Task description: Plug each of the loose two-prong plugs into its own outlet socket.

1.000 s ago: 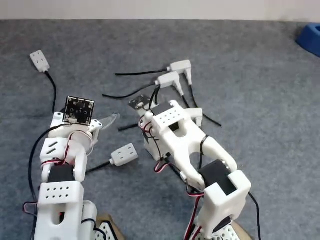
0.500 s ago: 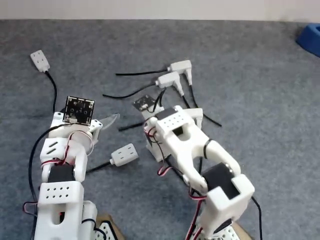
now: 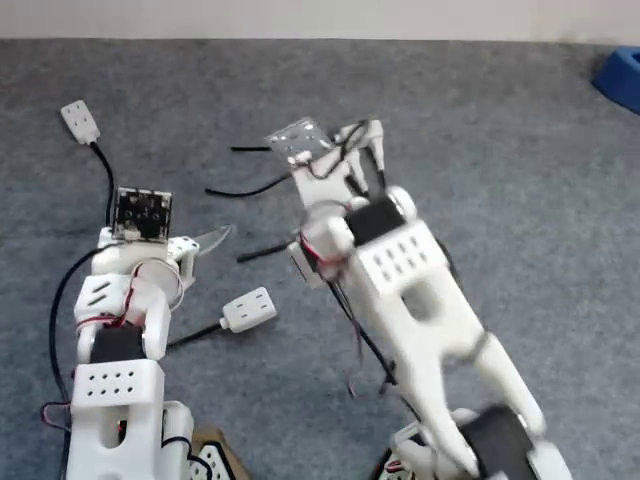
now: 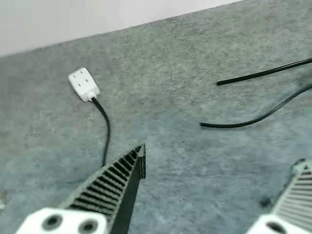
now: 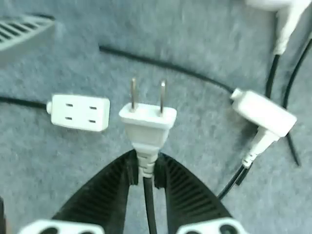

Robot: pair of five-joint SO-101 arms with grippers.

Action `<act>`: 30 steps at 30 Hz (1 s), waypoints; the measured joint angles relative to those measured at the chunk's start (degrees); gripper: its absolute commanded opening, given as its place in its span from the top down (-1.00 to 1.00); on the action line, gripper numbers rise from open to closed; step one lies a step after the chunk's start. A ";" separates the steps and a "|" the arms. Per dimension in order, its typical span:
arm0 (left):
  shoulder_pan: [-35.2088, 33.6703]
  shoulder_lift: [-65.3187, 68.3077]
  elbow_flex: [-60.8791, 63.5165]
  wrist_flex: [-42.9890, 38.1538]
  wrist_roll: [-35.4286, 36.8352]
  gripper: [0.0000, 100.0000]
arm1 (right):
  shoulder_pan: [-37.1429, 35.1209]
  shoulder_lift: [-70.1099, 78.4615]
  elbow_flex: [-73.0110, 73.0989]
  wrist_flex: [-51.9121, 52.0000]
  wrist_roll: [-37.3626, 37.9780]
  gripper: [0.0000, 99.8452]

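My right gripper (image 5: 145, 163) is shut on the neck of a white two-prong plug (image 5: 147, 119), held above the carpet with its prongs pointing away. Beside it lies a white outlet socket (image 5: 80, 113) (image 3: 248, 310). On the other side lies a loose plug (image 5: 263, 113), with another (image 5: 280, 9) (image 3: 365, 130) farther off. The right arm (image 3: 400, 265) stretches over the middle of the carpet. My left gripper (image 4: 223, 155) (image 3: 200, 245) stands open over bare carpet. A second outlet socket (image 4: 84, 84) (image 3: 80, 122) sits at the far left.
Black cables (image 4: 253, 119) trail across the grey carpet (image 3: 520, 200) between the plugs and the arms. A blue object (image 3: 620, 75) sits at the far right edge. Open carpet lies to the right of the right arm.
The right arm has stretched away from the near edge, its wrist swinging up and over toward the far plugs. The left arm has shifted slightly to the left.
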 measured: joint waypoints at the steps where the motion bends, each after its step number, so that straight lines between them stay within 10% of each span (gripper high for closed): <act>1: 0.53 0.00 -1.93 2.73 1.14 0.16 | 0.00 -4.04 4.75 -4.04 -0.09 0.98; 12: 10.46 -0.09 -20.40 34.99 4.84 0.16 | 4.04 -29.71 45.01 -41.49 0.97 0.98; 30: 21.27 0.00 -25.67 33.49 3.16 0.16 | -1.67 -24.88 46.15 -41.49 0.79 0.98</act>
